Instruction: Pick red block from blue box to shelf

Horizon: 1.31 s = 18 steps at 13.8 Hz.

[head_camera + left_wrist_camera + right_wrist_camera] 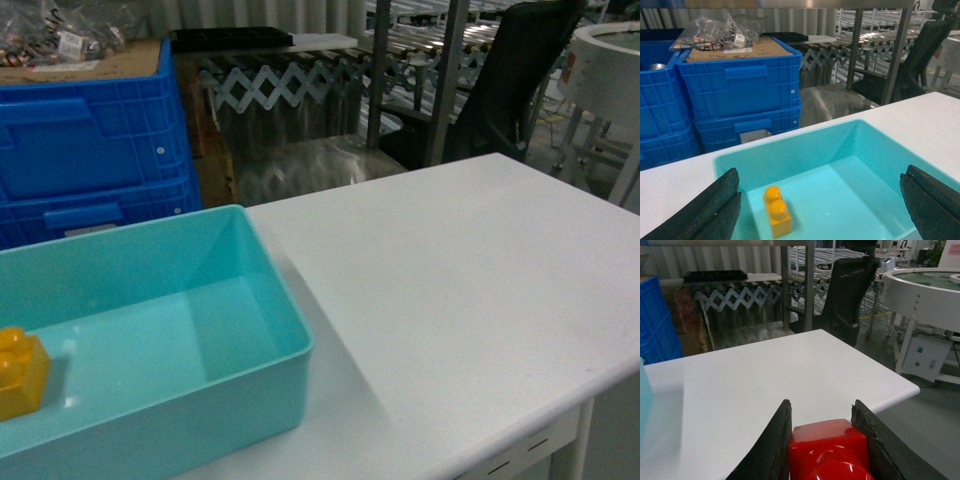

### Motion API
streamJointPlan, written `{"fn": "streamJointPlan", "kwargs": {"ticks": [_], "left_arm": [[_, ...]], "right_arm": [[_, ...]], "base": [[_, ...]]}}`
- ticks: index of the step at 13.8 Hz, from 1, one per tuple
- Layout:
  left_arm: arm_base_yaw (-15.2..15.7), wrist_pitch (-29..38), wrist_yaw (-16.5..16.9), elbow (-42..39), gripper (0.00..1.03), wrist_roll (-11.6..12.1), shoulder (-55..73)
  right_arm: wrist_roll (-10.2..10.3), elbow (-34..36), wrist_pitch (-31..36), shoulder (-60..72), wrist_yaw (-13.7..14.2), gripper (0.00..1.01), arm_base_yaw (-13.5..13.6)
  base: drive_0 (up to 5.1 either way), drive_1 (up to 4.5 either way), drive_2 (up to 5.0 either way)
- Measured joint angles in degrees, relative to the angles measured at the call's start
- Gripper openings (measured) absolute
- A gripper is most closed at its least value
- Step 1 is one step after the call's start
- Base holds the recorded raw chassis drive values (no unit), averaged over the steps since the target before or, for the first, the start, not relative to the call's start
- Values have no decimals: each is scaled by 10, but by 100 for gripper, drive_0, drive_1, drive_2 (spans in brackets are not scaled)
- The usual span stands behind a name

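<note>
The glossy red block [827, 445] is pinched between the two dark fingers of my right gripper [822, 407], held well above the white table, stud toward the camera. My left gripper [821, 172] hangs open over the blue box [805, 145], its fingers wide apart with nothing between them. In the head view the blue box [290, 300] stands on the table's left part; neither gripper shows there. Silver posts of the shelf [809, 285] rise beyond the table's far edge, and they also appear as the shelf [377, 70] in the head view.
A yellow-orange two-stud brick [777, 217] lies in the box. Dark blue ribbed crates [740, 85] are stacked behind the table at the left. A black office chair [845, 290] and a round white machine [925, 290] stand off to the right. The white table [450, 280] ends at front and right.
</note>
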<state>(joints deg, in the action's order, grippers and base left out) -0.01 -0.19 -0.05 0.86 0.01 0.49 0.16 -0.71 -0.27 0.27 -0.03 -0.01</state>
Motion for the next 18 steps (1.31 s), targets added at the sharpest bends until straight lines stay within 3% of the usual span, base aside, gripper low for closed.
{"fn": "streamJointPlan", "kwargs": {"ticks": [18], "left_arm": [[0,0,0,0,98,0,0]], "right_arm": [[0,0,0,0,0,29,0]], "base": [[0,0,0]]}}
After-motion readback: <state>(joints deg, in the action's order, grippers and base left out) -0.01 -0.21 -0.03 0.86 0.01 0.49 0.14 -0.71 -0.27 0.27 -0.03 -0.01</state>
